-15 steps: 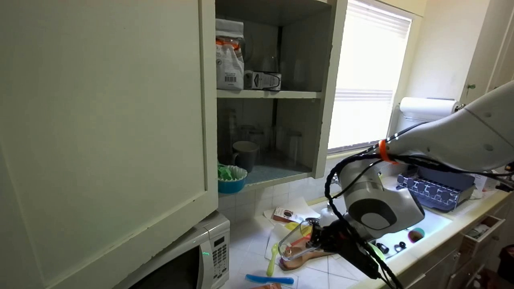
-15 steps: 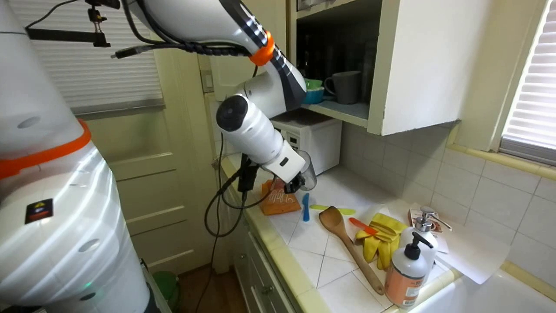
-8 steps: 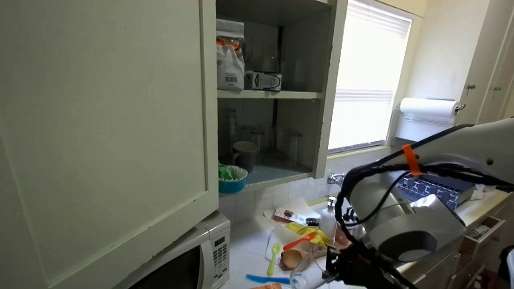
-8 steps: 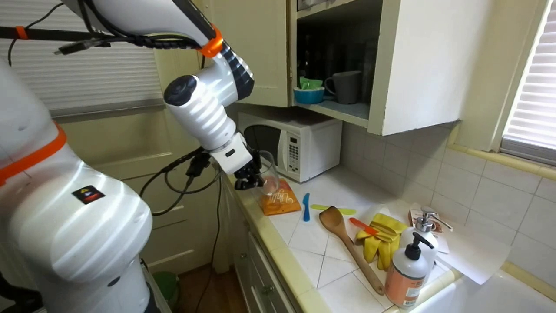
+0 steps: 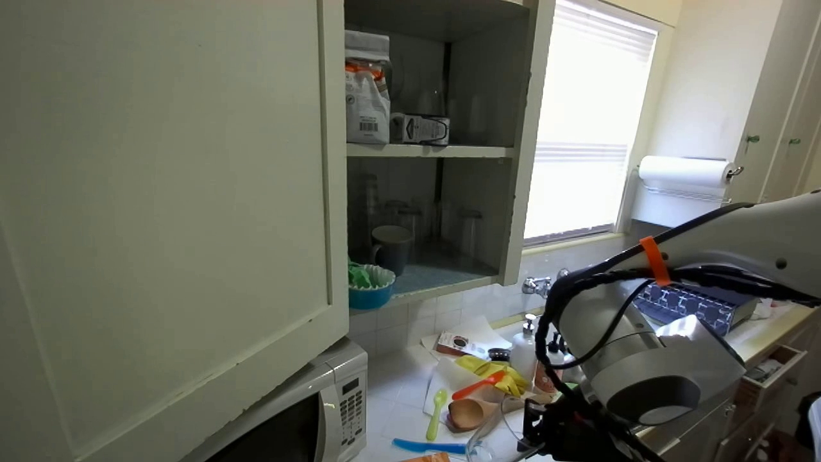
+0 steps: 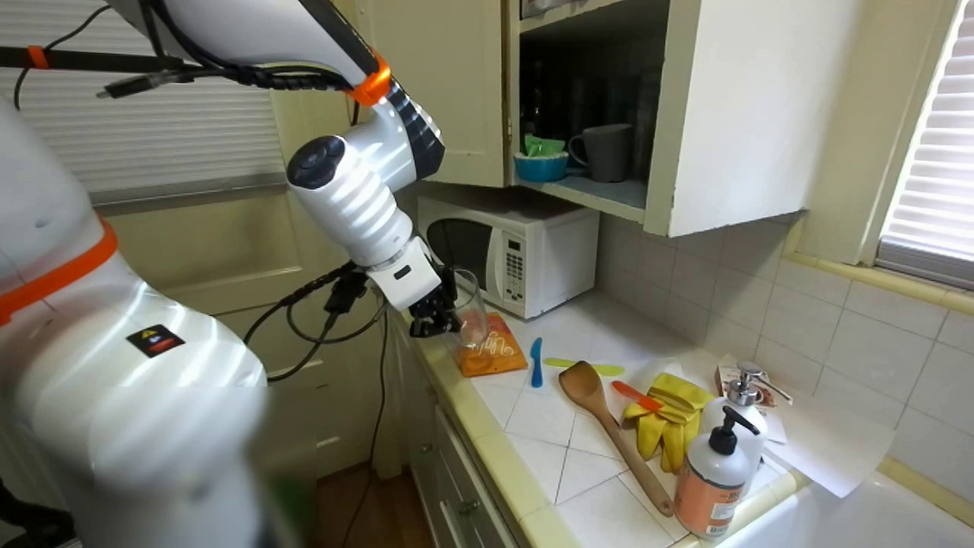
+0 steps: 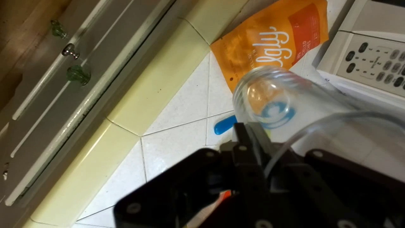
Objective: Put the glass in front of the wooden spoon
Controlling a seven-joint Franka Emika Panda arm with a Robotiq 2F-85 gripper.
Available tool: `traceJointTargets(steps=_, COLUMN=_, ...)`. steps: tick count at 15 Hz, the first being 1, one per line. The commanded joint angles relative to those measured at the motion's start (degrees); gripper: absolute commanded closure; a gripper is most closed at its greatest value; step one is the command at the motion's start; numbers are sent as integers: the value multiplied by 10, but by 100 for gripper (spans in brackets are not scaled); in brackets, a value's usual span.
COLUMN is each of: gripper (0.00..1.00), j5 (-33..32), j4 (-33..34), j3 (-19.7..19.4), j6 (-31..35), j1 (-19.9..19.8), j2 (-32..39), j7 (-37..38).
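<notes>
The clear glass is tilted in my gripper (image 6: 450, 320). The glass (image 6: 472, 313) shows in both exterior views (image 5: 494, 439) and in the wrist view (image 7: 310, 98). My gripper is shut on the glass wall, with one finger inside and one outside near the rim. The glass is in the air near the orange bag, apart from the spoon. The wooden spoon (image 6: 586, 384) lies on the counter, its bowl (image 5: 466, 414) toward the microwave and its handle toward the soap bottles. The spoon's handle is partly hidden behind the glass and arm in an exterior view.
An orange bag (image 6: 493, 348) lies near the counter edge, by the microwave (image 6: 525, 251). A blue knife (image 6: 536, 364), green spoon (image 6: 582, 367), red utensil (image 6: 638, 396), yellow gloves (image 6: 673, 418) and soap bottles (image 6: 715, 479) are on the counter. An open cabinet (image 5: 430, 151) hangs above.
The gripper and glass have moved from near the spoon's bowl toward the counter's front edge, beside the orange bag. In the last half second they have dropped only slightly.
</notes>
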Motion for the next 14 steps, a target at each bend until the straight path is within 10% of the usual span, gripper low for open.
traceJointTargets(steps=1, gripper=93, j5=0, j4=0, j3=0, j6=0, j1=0, j2=0, j7=0)
traceJointTargets(steps=4, gripper=98, j5=-78, j4=-20, j3=22, j6=20, j1=-3, j2=-20, j7=108)
traceJointTargets(steps=7, gripper=98, j5=26, j4=-41, j3=-14, j6=46, j1=12, j2=-35, j7=57)
traceJointTargets(steps=14, gripper=98, j5=-2, j4=-19, j3=-211, j6=87, j1=154, j2=-54, j7=145)
